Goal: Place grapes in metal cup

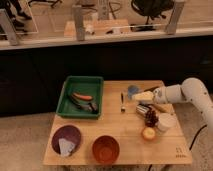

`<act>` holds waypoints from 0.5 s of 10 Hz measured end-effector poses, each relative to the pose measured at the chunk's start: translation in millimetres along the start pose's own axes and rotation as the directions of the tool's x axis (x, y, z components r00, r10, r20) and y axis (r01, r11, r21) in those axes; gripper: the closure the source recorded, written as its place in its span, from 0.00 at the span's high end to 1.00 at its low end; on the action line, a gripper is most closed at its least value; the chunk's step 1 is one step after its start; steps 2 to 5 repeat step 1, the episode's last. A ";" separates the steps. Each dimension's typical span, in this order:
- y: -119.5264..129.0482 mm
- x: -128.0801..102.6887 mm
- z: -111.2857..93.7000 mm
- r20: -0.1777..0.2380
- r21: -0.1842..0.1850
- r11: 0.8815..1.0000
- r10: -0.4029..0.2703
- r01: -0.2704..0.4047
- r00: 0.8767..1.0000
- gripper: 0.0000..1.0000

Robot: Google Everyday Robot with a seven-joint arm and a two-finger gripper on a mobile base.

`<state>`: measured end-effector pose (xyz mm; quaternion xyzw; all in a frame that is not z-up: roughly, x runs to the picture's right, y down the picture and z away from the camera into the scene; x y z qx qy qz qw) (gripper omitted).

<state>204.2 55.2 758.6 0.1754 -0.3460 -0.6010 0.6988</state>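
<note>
Camera view: my gripper (pixel 144 96) hovers just behind metal cup (pixel 142 110); can't tell how open it is or what it holds. Grapes (pixel 151 118) lie just beside the cup, apparently not inside. Likely step: reaching for the grapes. Next I need to descend onto them.

Jaws of the gripper (pixel 144 96) hover behind the metal cup (pixel 142 110), grapes (pixel 151 118) just right of it.

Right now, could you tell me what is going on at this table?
The robot arm reaches in from the right; its gripper is over the right side of the table, close to the metal cup. The grapes sit on the table beside that cup, next to a white cup and an orange. They are not in the metal cup yet.
</note>
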 end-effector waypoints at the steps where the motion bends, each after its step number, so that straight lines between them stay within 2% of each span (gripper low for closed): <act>1: -3.1 2.6 -2.3 0.002 -0.008 1.000 0.008 -0.008 1.000 0.80; 5: -3.1 2.6 -2.3 0.002 -0.008 1.000 0.008 -0.008 1.000 0.80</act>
